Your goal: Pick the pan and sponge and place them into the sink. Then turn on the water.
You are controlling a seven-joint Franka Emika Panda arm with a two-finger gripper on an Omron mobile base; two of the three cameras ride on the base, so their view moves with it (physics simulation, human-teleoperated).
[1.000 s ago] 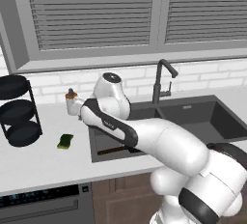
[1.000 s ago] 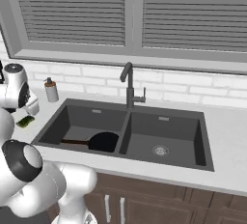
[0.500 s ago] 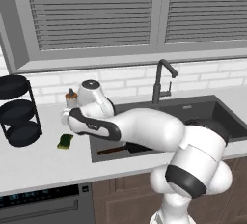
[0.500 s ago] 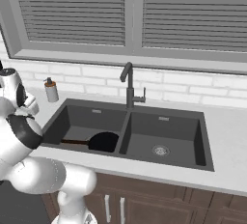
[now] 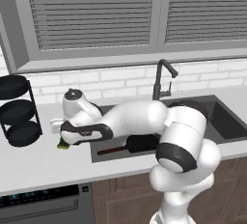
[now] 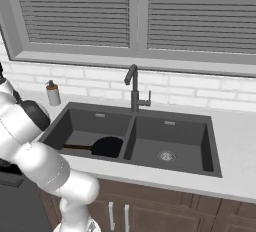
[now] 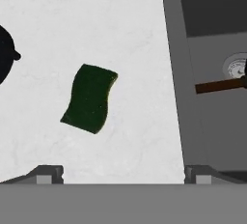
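Sponge (image 7: 89,98) pickup is the step in hand: the pan (image 6: 106,146) already lies in the left basin of the sink (image 6: 172,126), handle pointing to 9 o'clock. Gripper (image 7: 123,179) hangs open above the bench (image 7: 135,63), fingertips (image 7: 48,175) wide, the sponge green side up at about 11 o'clock from its centre. Next it must shift over the sponge, descend and close. From the left base camera the arm hides most of the sponge; from the right base camera the faucet (image 6: 134,88) is seen dry.
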